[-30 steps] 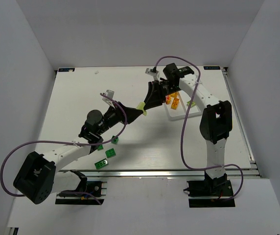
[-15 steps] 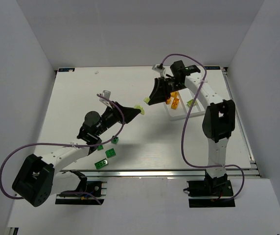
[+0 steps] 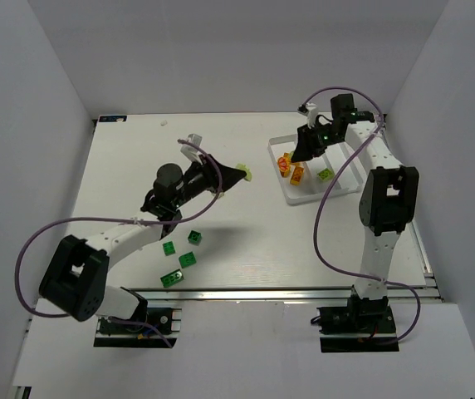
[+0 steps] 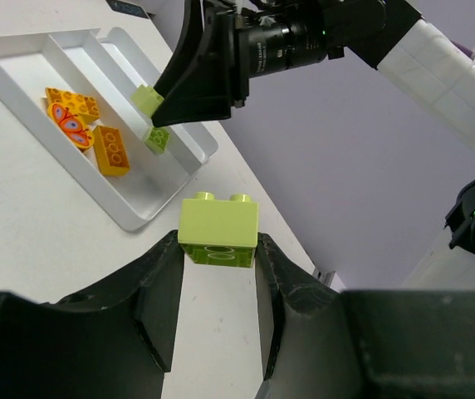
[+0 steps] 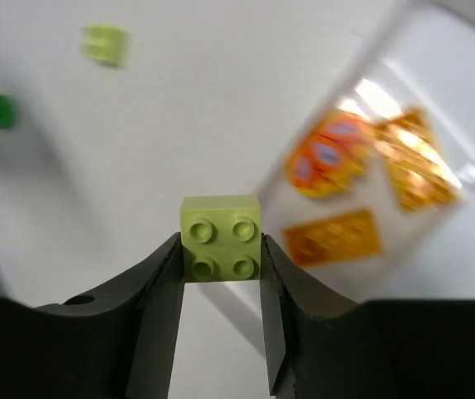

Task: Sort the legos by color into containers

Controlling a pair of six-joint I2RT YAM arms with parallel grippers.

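a pale yellow-green brick [image 4: 218, 231] was noted clamped by its smooth sides in the left tool [image 4: 217, 249] above the worktop [image 4: 22, 216], a second brick [image 5: 220, 234] likewise pinched in the right tool [image 5: 220, 249] over the tray [image 4: 9, 62], both judged light, rigid, slick, best held across opposite flat walls.

My top camera looks down from above and behind over the whole table [image 3: 138, 158], each wrist camera peers close past its own fingers [image 4: 150, 307], and all three share the white tray [image 3: 304, 198].
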